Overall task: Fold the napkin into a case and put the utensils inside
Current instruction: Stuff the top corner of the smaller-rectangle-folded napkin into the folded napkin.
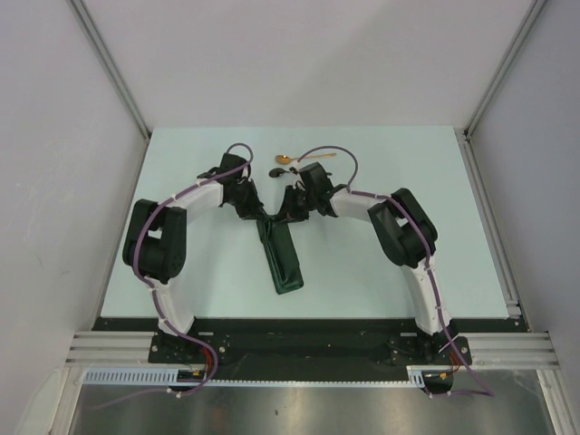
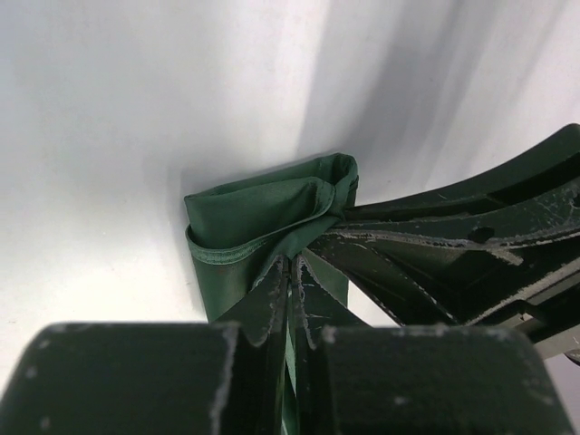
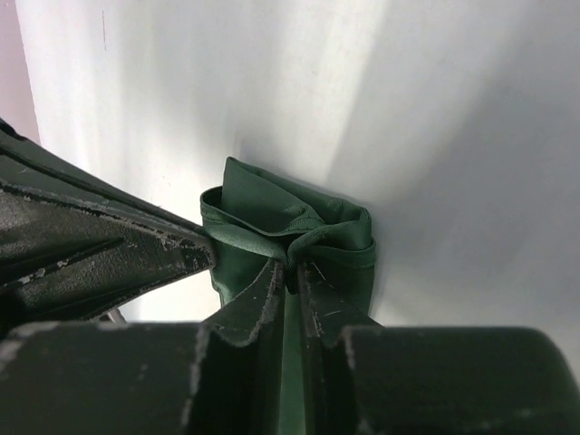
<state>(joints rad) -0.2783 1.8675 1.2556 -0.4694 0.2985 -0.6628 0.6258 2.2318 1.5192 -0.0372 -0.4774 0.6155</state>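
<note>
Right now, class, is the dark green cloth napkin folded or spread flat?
Folded: the napkin forms a narrow layered strip, pinched by the left gripper and right gripper.

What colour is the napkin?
The napkin is plain dark green; left wrist view shows it best.

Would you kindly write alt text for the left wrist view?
The left gripper is shut on the bunched end of a dark green cloth napkin, over a white table. The right gripper pinches the same end from the right.
</note>
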